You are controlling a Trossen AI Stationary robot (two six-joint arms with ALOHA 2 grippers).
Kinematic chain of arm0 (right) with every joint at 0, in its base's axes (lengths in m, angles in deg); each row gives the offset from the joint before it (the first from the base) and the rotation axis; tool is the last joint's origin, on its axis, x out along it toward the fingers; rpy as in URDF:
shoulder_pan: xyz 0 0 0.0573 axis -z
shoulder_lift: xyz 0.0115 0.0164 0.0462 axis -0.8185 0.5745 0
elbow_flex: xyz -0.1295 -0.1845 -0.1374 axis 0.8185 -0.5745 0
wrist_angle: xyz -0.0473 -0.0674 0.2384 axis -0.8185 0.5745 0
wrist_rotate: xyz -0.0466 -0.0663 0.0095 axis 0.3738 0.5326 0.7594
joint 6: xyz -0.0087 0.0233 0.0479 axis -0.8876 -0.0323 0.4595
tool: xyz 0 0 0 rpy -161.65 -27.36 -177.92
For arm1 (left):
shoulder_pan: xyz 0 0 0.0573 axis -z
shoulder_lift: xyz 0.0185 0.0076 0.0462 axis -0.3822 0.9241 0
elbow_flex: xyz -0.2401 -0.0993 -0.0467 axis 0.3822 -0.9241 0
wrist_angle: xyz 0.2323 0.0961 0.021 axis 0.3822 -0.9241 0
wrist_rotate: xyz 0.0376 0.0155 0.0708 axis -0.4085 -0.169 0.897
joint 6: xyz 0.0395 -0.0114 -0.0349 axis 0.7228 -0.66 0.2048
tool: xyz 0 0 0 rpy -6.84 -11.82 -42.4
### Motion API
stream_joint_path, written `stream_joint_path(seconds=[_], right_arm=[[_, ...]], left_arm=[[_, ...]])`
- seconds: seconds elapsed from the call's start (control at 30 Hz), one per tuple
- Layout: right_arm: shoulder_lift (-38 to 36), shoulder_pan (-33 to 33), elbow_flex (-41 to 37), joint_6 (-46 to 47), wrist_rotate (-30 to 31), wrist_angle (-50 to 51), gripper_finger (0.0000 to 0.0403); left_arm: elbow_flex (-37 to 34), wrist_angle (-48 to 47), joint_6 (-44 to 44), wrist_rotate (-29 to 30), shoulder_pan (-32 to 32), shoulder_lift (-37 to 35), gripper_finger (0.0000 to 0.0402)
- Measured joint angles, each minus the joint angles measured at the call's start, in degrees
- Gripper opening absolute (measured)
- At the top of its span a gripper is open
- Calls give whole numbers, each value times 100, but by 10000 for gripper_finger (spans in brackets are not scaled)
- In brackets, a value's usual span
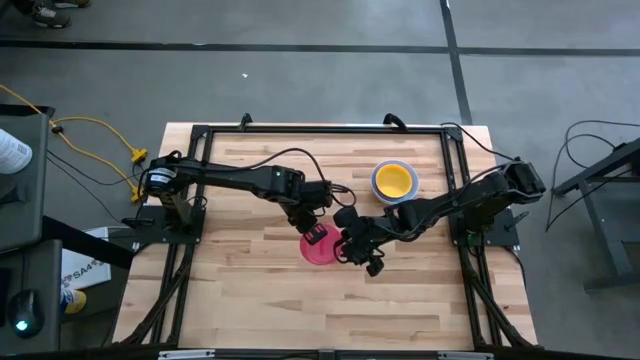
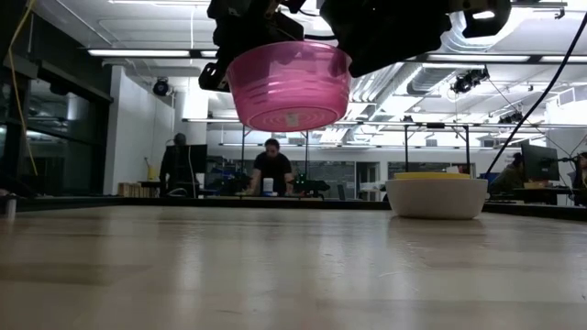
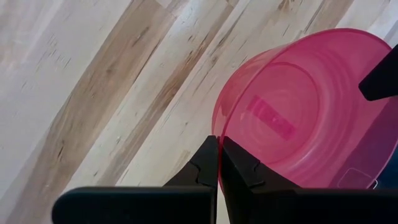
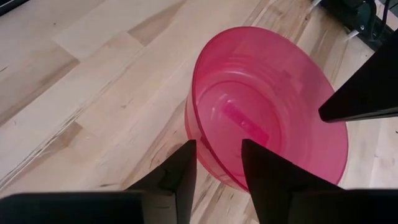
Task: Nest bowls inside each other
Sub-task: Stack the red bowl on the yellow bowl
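Low view shows the red bowl (image 2: 289, 84) lifted clear of the table (image 2: 275, 275), its rim clamped in the left fingers (image 3: 219, 163); the right fingers (image 4: 219, 163) straddle the opposite rim, apart. Close right firmly before left lets go, then carry it to the far stack (image 2: 437, 196)

one red bowl (image 1: 320, 247), one nested stack (image 1: 395, 181) — yellow bowl (image 1: 395, 179) topmost, two grippers — left (image 1: 312, 232), right (image 1: 352, 243)
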Motion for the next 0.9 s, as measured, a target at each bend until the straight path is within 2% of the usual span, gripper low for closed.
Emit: stream_joint_path(seconds=[0.4, 0.63, 0.9], right_arm=[[0, -4, 0, -109, -48, -7, 11], [0, -7, 0, -104, -83, -12, 5], [0, -57, 0, -54, -179, 30, 3]], left_arm=[[2, 28, 5, 20, 0, 0, 0], [4, 152, 171, 32, 0, 0, 5], [4, 686, 854, 40, -3, 0, 52]])
